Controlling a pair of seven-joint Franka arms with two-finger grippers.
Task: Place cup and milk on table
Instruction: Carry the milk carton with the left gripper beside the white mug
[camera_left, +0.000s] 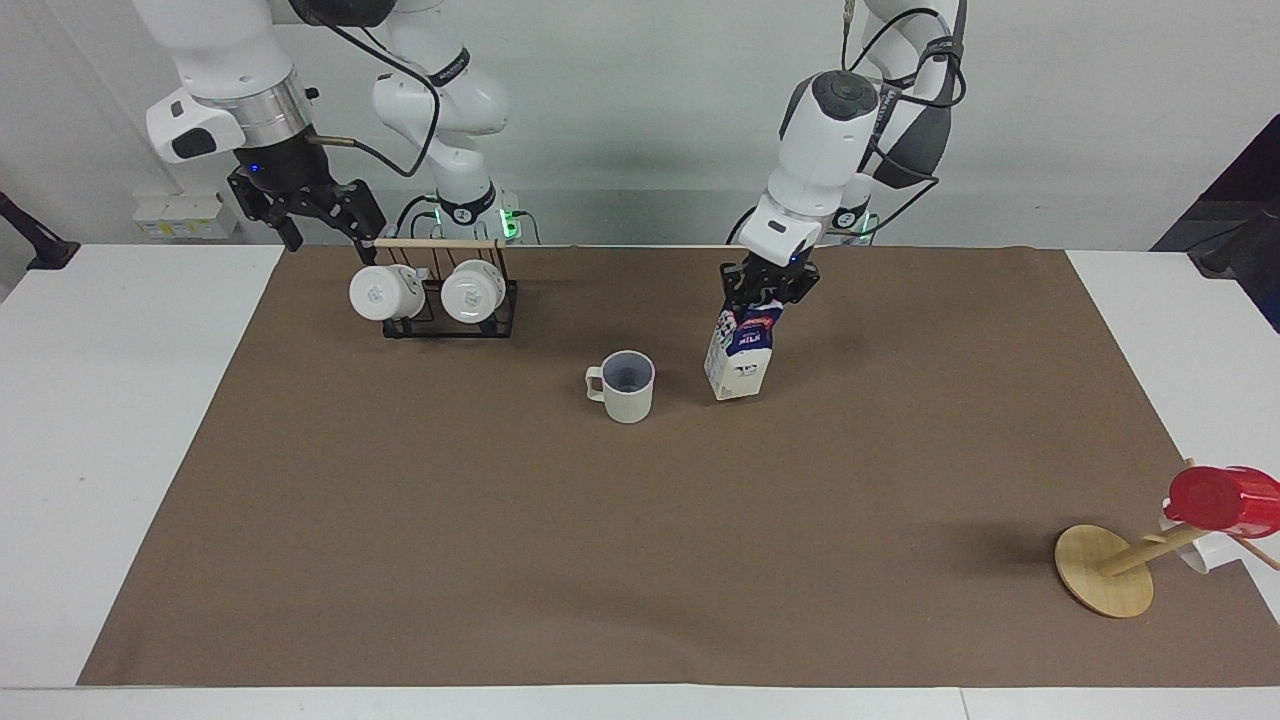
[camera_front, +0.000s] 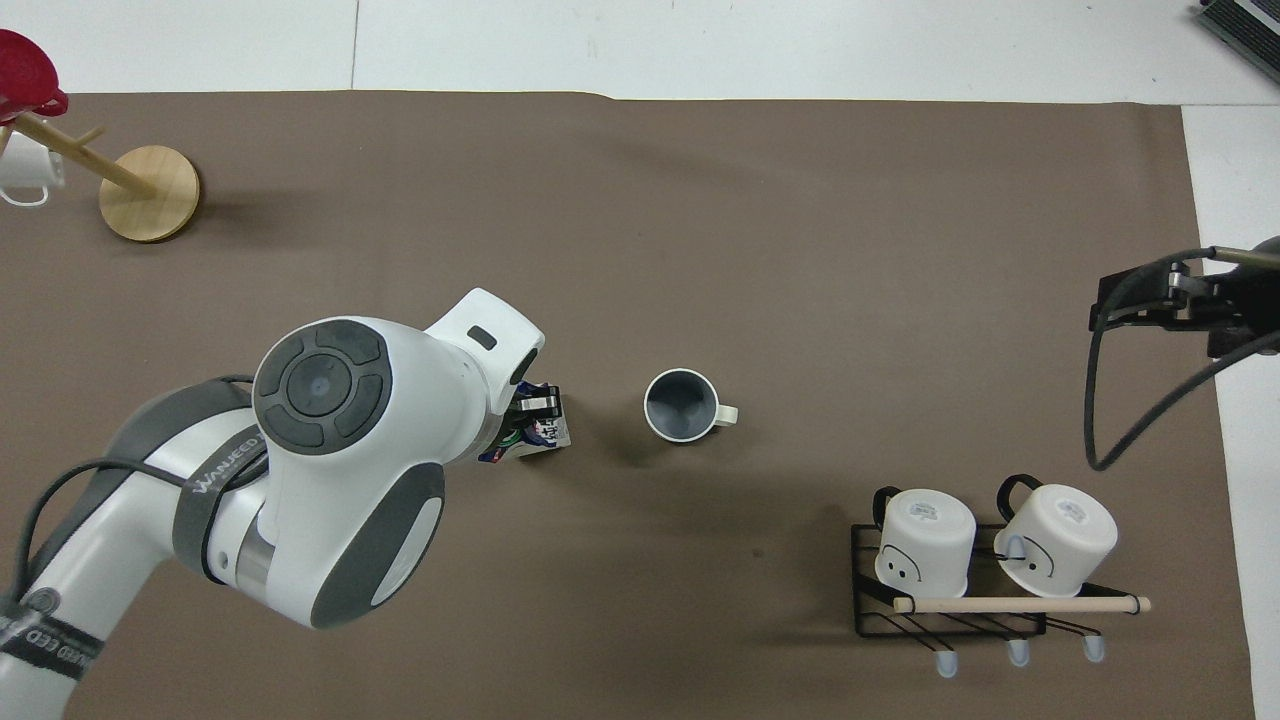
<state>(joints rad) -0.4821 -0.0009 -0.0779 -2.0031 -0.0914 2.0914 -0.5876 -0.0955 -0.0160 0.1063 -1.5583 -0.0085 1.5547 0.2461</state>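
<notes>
On your brown mat (camera_left: 400, 520) covering the white table (camera_left: 120, 400): one grey-beige cup (camera_left: 624, 385), upright and free near the middle, and one milk carton (camera_left: 741, 347) just beside it toward the left arm's end, slightly tilted, its gable top pinched in the closed fingers of your left gripper (camera_left: 766, 290). Your right gripper (camera_left: 305, 215) waits with fingers spread and empty, above the black rack (camera_left: 450, 325) bearing two white mugs (camera_left: 380, 292). At the left arm's end, a wooden stand (camera_left: 1105, 570) carries a red cup (camera_left: 1222, 498).
</notes>
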